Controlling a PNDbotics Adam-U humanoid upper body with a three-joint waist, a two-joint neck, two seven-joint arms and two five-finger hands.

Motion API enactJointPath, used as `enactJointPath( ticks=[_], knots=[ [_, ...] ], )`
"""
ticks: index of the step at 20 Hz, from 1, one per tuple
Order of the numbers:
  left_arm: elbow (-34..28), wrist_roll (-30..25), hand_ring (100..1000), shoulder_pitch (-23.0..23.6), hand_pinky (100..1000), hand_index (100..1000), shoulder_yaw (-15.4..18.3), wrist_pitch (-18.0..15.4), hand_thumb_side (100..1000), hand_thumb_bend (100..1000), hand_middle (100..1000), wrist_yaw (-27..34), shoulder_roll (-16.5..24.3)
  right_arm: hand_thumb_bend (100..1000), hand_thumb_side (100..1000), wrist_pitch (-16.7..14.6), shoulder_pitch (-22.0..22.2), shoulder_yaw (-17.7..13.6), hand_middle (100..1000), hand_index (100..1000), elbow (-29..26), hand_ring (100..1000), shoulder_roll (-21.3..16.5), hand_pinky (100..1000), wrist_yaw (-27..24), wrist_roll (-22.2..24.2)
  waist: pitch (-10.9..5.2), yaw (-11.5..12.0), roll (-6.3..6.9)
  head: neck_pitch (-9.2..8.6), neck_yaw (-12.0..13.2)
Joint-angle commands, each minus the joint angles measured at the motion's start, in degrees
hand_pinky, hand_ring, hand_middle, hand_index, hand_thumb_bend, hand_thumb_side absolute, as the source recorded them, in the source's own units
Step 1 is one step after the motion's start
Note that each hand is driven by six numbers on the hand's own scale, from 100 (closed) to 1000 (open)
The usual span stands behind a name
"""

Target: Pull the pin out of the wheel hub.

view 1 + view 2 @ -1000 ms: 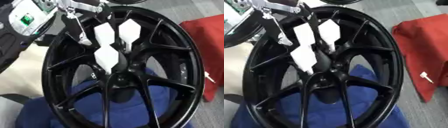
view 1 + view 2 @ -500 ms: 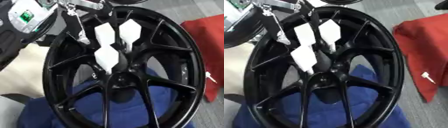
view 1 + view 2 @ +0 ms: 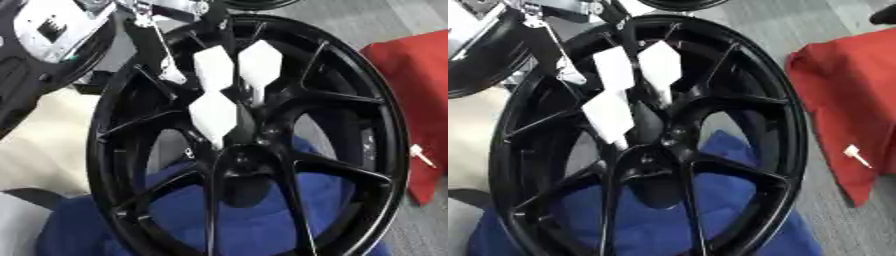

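black wheel hub (image 3: 262, 150) w/ three white pins (image 3: 213, 115) at centre (on blue cloth (image 3: 737, 200)).

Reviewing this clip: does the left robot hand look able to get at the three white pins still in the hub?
Probably yes. The left robot hand reaches in from the upper left, over the black wheel, beside the upper two white pins. Nothing lies between them. Its finger pose is unclear.

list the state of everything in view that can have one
wheel hub: lying tilted, lower part on the blue cloth
white pins: three seated around the hub's centre, none pulled out
small white piece: lying loose by the red cloth's edge
red cloth: spread on the floor, right of the wheel
blue cloth: bunched under the wheel
left hand: at the upper rim, fingers unclear
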Motion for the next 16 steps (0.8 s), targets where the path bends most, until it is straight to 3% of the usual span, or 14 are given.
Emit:
enactJointPath(
  ticks=[1,6,9,11,16],
  knots=[
    [-1.0,-0.7,791,-1.0,811,743,-0.1,0.1,100,354,685,1.4,1.3,100,765,0.2,-0.4,-0.7,615,733,-0.1,564,-0.5,728,-0.6,-1.3,-1.93,0.1,-0.34,-0.51,-0.1],
    [-1.3,-0.7,729,-0.7,790,643,-0.8,0.6,100,300,585,2.3,1.4,100,769,0.8,-0.4,-0.7,614,733,0.1,563,-0.5,727,-0.7,-2.3,-1.95,0.0,-0.31,-0.52,0.0],
    [-1.6,-0.7,620,-1.0,754,518,-0.7,1.1,100,228,471,2.6,1.5,100,768,1.0,-0.4,-0.7,614,735,0.1,563,-0.4,727,-0.8,-2.6,-2.05,0.0,-0.27,-0.49,0.0],
    [-1.6,-0.7,539,-1.1,711,420,-0.2,1.6,100,132,373,2.8,1.6,100,772,1.0,-0.4,-0.7,615,738,0.1,564,-0.3,727,-0.9,-2.9,-2.15,0.1,-0.27,-0.44,0.0],
    [-1.4,-0.7,496,-1.6,658,365,2.3,3.2,100,100,319,4.3,1.6,100,780,1.1,-0.2,-0.5,616,740,0.2,565,-0.1,728,-1.0,-3.2,-2.37,0.2,-0.35,-0.51,-0.2]
  ],
)
